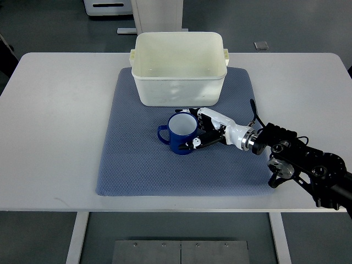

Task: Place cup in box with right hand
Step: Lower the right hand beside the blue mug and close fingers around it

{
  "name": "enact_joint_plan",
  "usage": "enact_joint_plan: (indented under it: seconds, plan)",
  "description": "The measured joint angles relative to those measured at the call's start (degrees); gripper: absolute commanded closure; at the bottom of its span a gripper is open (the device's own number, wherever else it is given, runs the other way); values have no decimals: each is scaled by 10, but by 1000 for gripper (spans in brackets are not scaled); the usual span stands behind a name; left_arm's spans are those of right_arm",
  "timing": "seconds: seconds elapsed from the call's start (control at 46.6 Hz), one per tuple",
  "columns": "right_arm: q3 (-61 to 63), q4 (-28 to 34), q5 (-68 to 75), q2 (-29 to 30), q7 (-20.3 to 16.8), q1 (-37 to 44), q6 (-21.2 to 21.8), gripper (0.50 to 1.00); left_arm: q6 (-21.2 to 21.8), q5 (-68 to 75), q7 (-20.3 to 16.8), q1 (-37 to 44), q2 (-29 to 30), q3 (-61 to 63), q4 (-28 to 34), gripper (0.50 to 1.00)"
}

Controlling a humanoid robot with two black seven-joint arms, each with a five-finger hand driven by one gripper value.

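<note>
A blue cup (pixel 181 133) with a white inside stands upright on the blue-grey mat (pixel 137 165), its handle pointing left. Just behind it sits the white plastic box (pixel 179 91), empty and open at the top. My right hand (pixel 199 130) reaches in from the right and wraps the cup's right side. Its fingers (pixel 204 115) curl along the far side and the thumb presses the near wall. The cup's base rests on the mat.
The mat lies in the middle of a white table (pixel 49 126). My right forearm (pixel 300 159) stretches over the mat's right corner toward the table's front right edge. Beyond the table's far edge, a white cabinet base stands on the floor.
</note>
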Motion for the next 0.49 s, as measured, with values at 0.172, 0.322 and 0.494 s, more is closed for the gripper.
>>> enact_joint_plan:
  seconds: [0.172, 0.322, 0.494]
  plan:
    - [-17, -2, 0, -1, 31, 0, 0, 1000, 0, 0, 0, 0, 0, 0, 0, 500]
    - [-19, -19, 1, 5, 49, -1, -5, 1000, 0, 0, 0, 0, 0, 0, 0, 500]
    - [-18, -22, 6, 6, 84, 2, -8, 1000, 0, 0, 0, 0, 0, 0, 0, 500]
